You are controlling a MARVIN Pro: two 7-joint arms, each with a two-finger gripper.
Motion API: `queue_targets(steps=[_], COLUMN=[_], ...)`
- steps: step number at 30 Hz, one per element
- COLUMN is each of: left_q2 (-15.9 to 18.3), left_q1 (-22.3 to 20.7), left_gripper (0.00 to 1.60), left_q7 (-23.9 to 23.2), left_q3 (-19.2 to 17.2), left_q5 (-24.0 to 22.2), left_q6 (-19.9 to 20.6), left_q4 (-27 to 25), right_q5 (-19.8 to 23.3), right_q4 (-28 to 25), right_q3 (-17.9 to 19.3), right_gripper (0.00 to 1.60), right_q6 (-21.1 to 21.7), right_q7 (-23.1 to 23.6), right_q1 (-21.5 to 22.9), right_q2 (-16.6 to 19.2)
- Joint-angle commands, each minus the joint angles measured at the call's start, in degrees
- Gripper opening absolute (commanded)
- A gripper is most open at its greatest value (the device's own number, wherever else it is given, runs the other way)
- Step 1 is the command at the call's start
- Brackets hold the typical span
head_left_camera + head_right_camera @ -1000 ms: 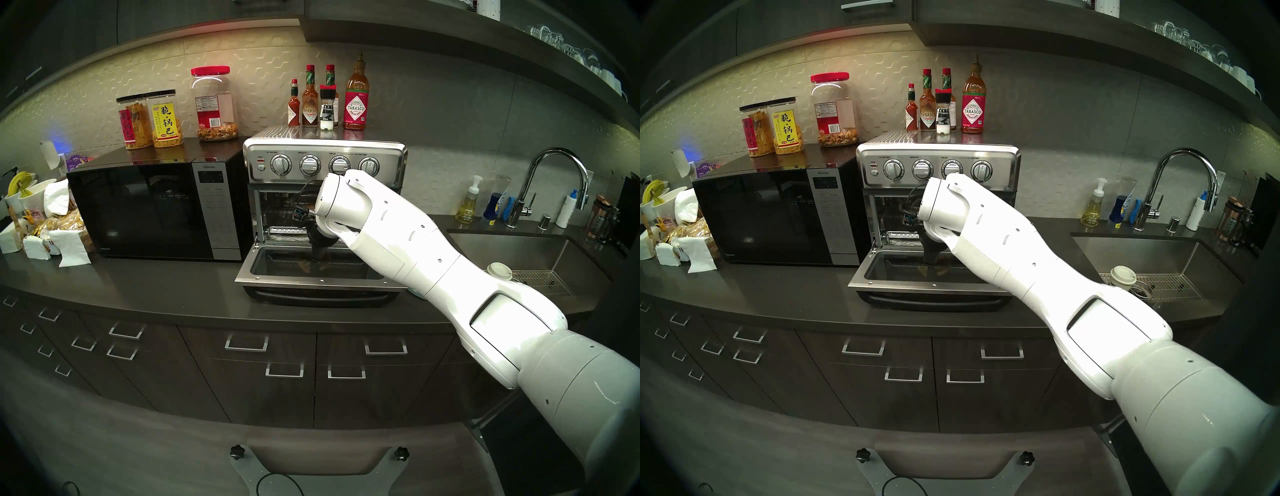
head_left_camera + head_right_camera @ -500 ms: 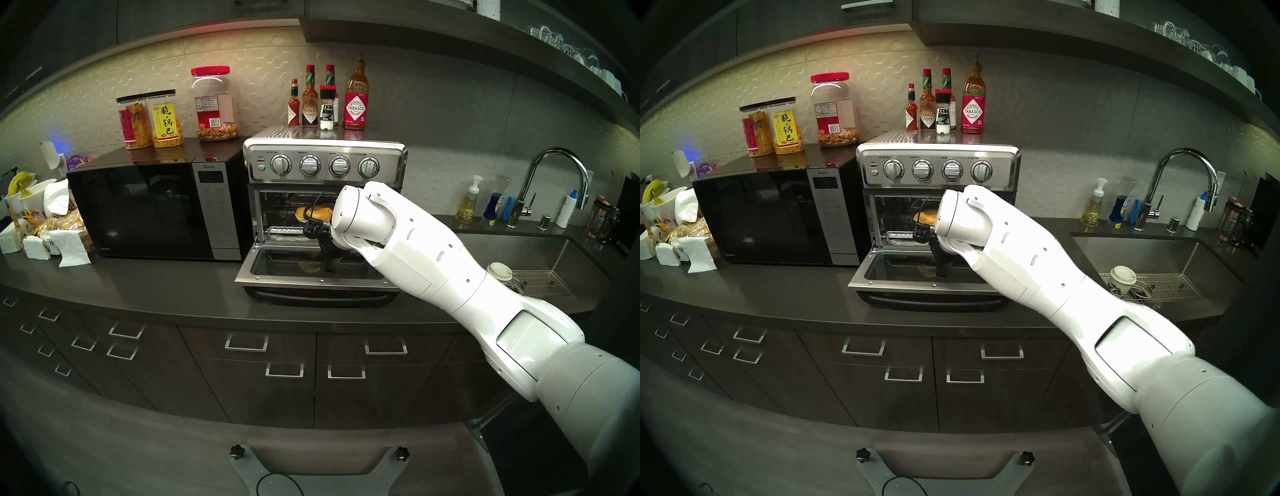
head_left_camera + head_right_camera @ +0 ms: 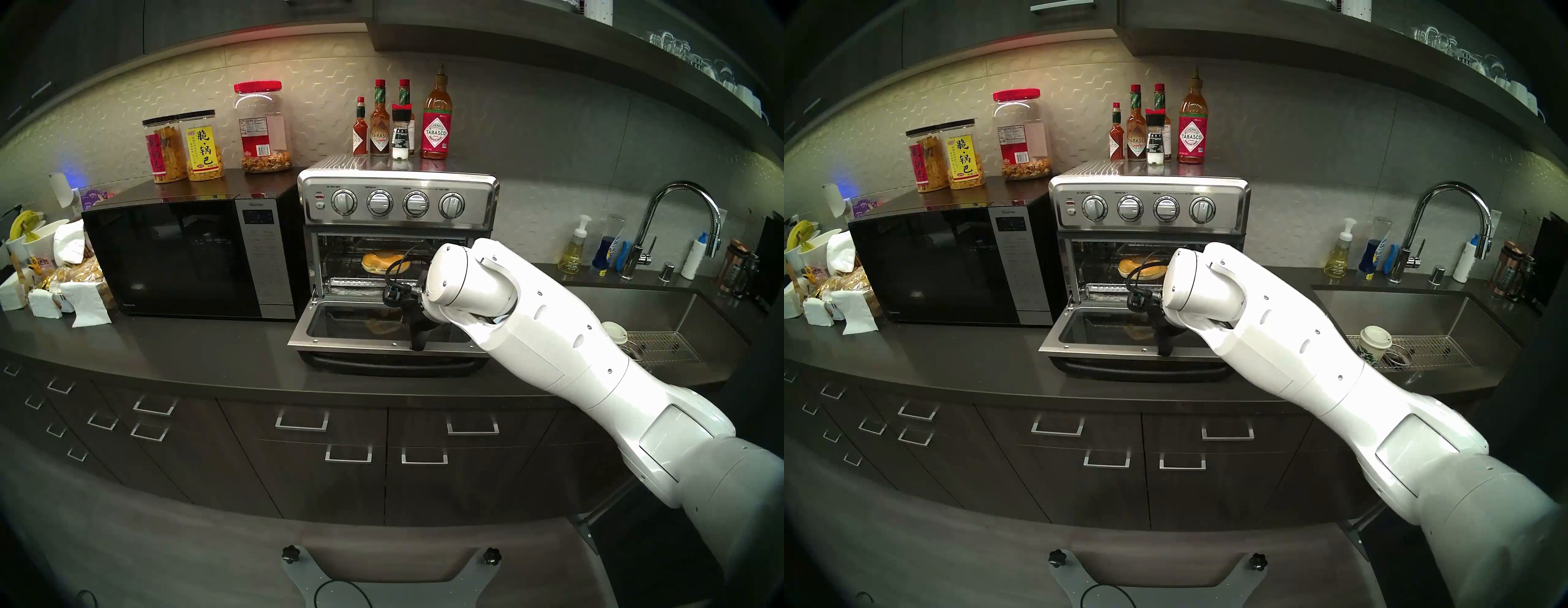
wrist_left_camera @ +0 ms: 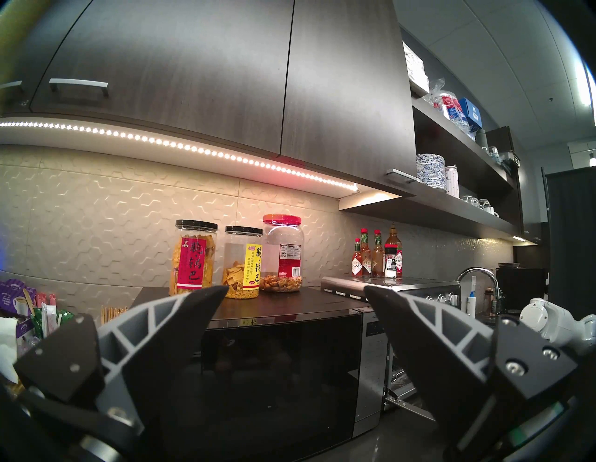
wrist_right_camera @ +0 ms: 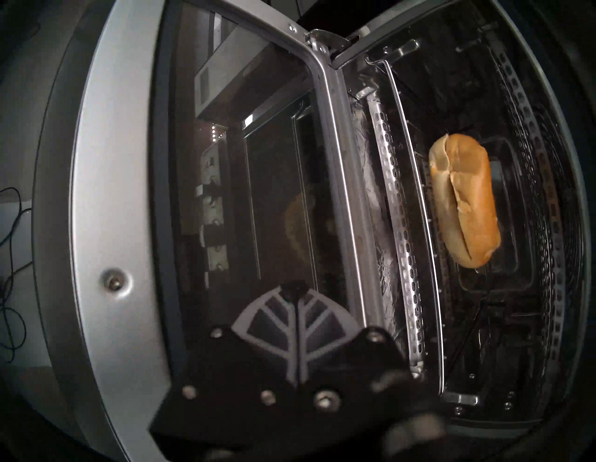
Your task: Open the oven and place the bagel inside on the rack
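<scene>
We log the oven shell as brushed steel, satin, with shiny metal knobs; its dropped door is dark glass in a matt steel frame, reflective. The rack reads as bright perforated metal and thin wire, with crinkled foil just beside it. The bagel has a smooth golden crust with a slight sheen and a paler split seam. The right end effector is matt black plastic with grey ribbed fingers; its arm shell is glossy white plastic. The microwave front is glossy black. The table is dark, smooth, semi-gloss. The cabinets show matt wood grain.
</scene>
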Motion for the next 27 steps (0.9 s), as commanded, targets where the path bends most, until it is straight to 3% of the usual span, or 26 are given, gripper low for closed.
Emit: queue_targets(steps=[1,8,9,16,27], left_q2=[0.6,0.6,0.6,0.6,0.7], left_q1=[-0.4,-0.4,-0.4,-0.4,-0.4], left_gripper=[1.60,1.60,1.60,1.60,1.60], left_q7=[0.0,0.0,0.0,0.0,0.0], left_q3=[-0.4,-0.4,-0.4,-0.4,-0.5], left_q5=[-0.2,-0.2,-0.2,-0.2,-0.3], left_q6=[0.0,0.0,0.0,0.0,0.0], left_q4=[-0.2,-0.2,-0.2,-0.2,-0.2], right_q5=[1.1,2.5,2.9,4.0,4.7], right_q4=[-5.7,-12.0,-14.8,-18.5,-27.6], right_q3=[1.7,3.0,3.5,4.8,6.0], right_gripper=[0.00,0.00,0.00,0.00,0.00], right_q6=[-0.3,-0.7,-0.8,-1.4,-1.9], right_q7=[0.3,-0.2,-0.5,-0.8,-4.7], right_q1=[-2.5,-5.5,-6.7,-8.9,-16.5], right_q2=[4.5,7.4,8.7,10.3,14.1])
